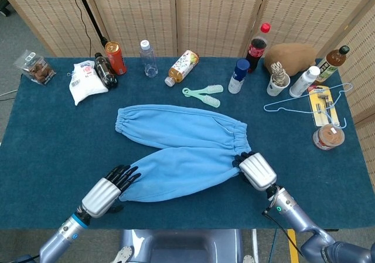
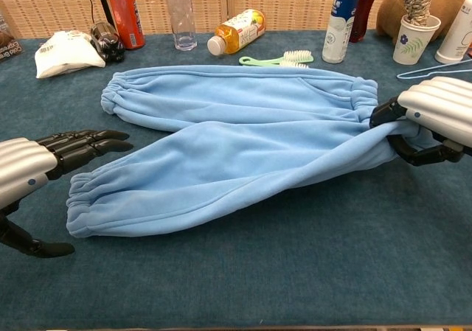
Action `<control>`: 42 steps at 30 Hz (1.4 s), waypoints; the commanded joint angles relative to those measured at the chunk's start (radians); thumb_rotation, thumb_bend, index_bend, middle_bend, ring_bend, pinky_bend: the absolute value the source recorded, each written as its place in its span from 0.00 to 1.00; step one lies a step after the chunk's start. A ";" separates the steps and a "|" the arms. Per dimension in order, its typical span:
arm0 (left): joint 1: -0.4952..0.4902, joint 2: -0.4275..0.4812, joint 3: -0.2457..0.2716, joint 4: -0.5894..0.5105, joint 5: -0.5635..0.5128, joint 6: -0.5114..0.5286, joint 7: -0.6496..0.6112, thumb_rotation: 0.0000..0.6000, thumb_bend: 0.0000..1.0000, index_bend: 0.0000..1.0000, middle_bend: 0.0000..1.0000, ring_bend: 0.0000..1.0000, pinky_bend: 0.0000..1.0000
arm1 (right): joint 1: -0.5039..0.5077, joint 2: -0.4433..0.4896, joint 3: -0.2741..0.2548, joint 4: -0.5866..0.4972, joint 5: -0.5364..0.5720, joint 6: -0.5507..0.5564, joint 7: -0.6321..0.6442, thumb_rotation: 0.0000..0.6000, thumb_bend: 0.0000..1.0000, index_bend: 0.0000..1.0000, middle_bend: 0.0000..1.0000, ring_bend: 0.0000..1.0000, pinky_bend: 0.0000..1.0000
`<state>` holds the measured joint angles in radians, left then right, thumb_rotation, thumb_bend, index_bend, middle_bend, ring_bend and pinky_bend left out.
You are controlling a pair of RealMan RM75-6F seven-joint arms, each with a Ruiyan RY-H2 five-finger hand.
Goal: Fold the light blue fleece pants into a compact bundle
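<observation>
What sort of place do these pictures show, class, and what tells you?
Probably an indoor robot test setup, not a home. A table under dark blue cloth stands before woven screens, with unrelated props, bottles, a hanger and a brush, lined up behind the pants.
</observation>
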<state>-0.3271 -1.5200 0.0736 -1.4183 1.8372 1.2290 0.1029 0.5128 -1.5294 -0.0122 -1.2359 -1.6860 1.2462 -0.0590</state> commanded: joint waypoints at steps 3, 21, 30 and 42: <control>-0.020 -0.030 -0.012 -0.018 -0.035 -0.032 0.035 1.00 0.03 0.00 0.00 0.01 0.14 | 0.003 0.002 0.004 -0.008 0.005 -0.004 0.000 1.00 0.80 0.61 0.50 0.48 0.61; -0.034 -0.085 -0.040 0.001 -0.099 0.019 0.040 1.00 0.37 0.62 0.47 0.48 0.58 | 0.003 0.014 0.007 -0.035 0.020 -0.011 0.039 1.00 0.81 0.61 0.50 0.48 0.61; -0.039 -0.098 -0.052 0.022 -0.121 0.044 0.023 1.00 0.50 0.73 0.57 0.56 0.64 | 0.002 0.026 0.011 -0.046 0.025 -0.007 0.061 1.00 0.81 0.61 0.50 0.48 0.61; -0.054 -0.094 -0.079 0.031 -0.152 0.061 -0.028 1.00 0.54 0.79 0.62 0.62 0.69 | 0.002 0.045 0.020 -0.052 0.035 -0.004 0.095 1.00 0.81 0.61 0.50 0.48 0.61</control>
<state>-0.3784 -1.6185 -0.0012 -1.3829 1.6889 1.2873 0.0794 0.5140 -1.4866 0.0065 -1.2862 -1.6517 1.2427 0.0341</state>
